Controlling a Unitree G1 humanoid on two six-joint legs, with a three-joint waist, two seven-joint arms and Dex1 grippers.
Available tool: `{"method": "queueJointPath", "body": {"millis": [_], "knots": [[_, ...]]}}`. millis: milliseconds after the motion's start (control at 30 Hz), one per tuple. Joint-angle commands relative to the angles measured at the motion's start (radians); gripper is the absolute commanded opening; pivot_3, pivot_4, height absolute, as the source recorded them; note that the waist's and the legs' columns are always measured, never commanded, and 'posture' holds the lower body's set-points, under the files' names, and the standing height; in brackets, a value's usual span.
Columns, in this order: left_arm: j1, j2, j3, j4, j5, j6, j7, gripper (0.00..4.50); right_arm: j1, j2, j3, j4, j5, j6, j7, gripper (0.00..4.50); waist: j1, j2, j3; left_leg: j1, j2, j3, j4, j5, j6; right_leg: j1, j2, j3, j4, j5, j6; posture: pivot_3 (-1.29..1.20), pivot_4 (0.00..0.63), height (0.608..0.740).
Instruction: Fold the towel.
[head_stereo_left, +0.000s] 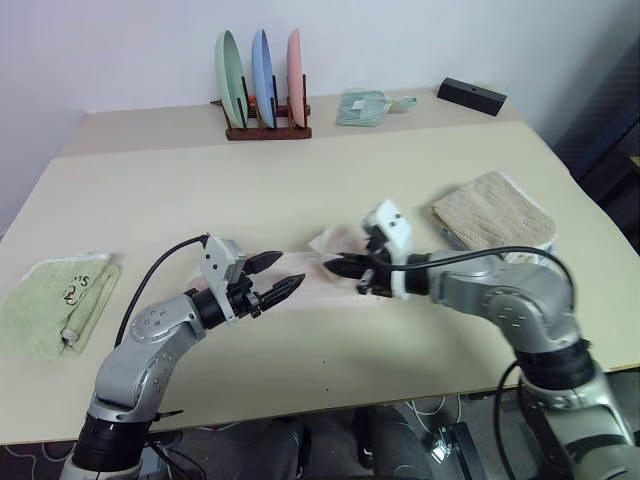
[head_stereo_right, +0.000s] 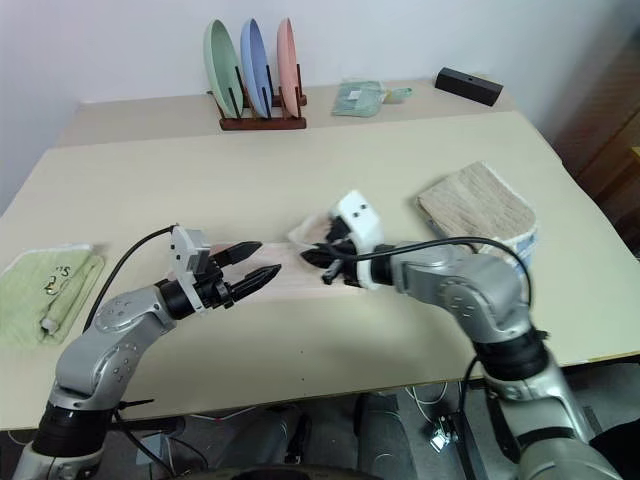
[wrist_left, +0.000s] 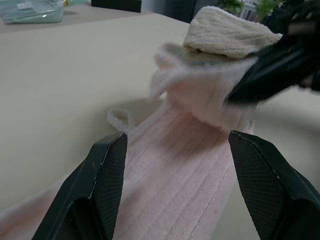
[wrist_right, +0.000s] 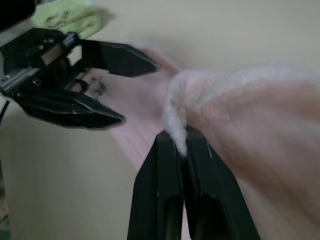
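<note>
Folding the towel (head_stereo_left: 330, 262), a pale pink strip lying near the middle of the table (head_stereo_left: 300, 180), between the green cloth (head_stereo_left: 50, 300) at the left and the tan towel (head_stereo_left: 495, 212) at the right. Right gripper (wrist_right: 181, 145) clamped shut on the towel's right end, lifted off the table and pointing left toward the left gripper (head_stereo_left: 278, 274), whose fingers (wrist_left: 107, 175) stand wide apart just above the towel's left part, gripping nothing. Best done by carrying the pinched end low and straight over the flat part, matching edge to edge before letting go, and keeping the open left fingers clear of the fold, ready to pin the lower layer should it drag.
</note>
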Motion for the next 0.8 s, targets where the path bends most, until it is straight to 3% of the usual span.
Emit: {"method": "queueJointPath", "body": {"millis": [33, 300, 467, 567, 733, 800], "knots": [[0.019, 0.004, 0.021, -0.067, -0.004, -0.002, 0.021, 3.29, -0.006, 0.034, 0.067, 0.053, -0.099, -0.073, 0.044, 0.05, 0.002, 0.0, 0.0, 0.0, 0.0, 0.0, 0.0, 0.0, 0.0, 0.0, 0.0, 0.0, 0.0, 0.0, 0.0, 0.0, 0.15, 0.74], [0.052, 0.013, 0.027, -0.094, -0.008, 0.01, 0.037, 3.29, 0.018, 0.075, 0.093, 0.089, -0.193, -0.097, 0.094, 0.05, 0.0, 0.0, 0.0, -0.001, 0.0, 0.0, 0.0, 0.0, 0.0, -0.001, 0.0, 0.0, 0.0, 0.0, 0.0, 0.0, 0.15, 0.74], [0.052, 0.007, 0.047, -0.087, -0.017, 0.005, 0.05, 3.29, 0.041, 0.032, 0.057, -0.016, -0.174, -0.133, 0.206, 2.35, 0.002, 0.0, 0.0, -0.001, 0.0, 0.0, 0.0, 0.0, 0.0, -0.001, 0.0, 0.0, 0.0, 0.0, 0.0, 0.0, 0.15, 0.74], [0.042, 0.003, 0.122, -0.062, -0.05, 0.007, 0.081, 3.29, 0.07, -0.054, 0.015, -0.081, -0.202, -0.196, 0.277, 3.82, 0.002, 0.0, 0.0, -0.001, 0.0, 0.0, 0.0, 0.0, 0.0, -0.001, 0.0, 0.0, 0.0, 0.0, 0.0, 0.0, 0.15, 0.74], [0.05, 0.014, 0.227, -0.033, -0.078, 0.015, 0.114, 3.29, 0.095, -0.13, -0.071, -0.12, -0.18, -0.262, 0.361, 3.82, -0.001, 0.0, 0.0, -0.001, 0.0, -0.001, 0.0, 0.0, 0.0, 0.0, 0.001, 0.0, 0.0, 0.0, 0.0, 0.0, 0.15, 0.74], [0.075, 0.021, 0.256, -0.037, -0.088, 0.019, 0.112, 3.29, 0.063, -0.094, -0.097, -0.045, -0.213, -0.278, 0.312, 3.24, -0.001, 0.0, 0.0, 0.0, 0.0, 0.0, 0.0, 0.0, -0.001, 0.0, 0.001, 0.0, 0.0, 0.0, 0.0, 0.0, 0.15, 0.74]]}}
